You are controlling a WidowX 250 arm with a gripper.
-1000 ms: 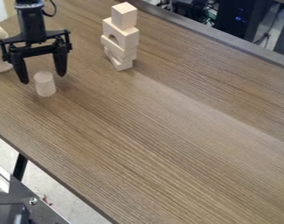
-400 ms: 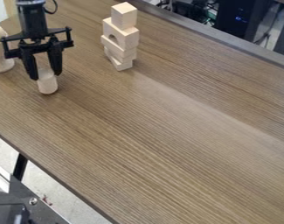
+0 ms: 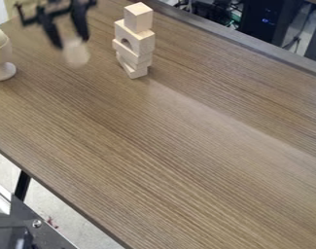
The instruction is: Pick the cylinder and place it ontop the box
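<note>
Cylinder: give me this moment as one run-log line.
cylinder: held in gripper, off table | block stack: upright, right of cylinder in view | placement: not yet done

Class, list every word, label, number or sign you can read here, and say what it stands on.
There are none to read.
Blocks, cylinder, table: no print visible.
Dark case: any marks are too small to read.

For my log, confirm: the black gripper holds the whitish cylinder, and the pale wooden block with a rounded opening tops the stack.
Wrong block: the camera view shows a pale wooden cube on top, that block directly beneath. The gripper holds the cylinder.
</note>
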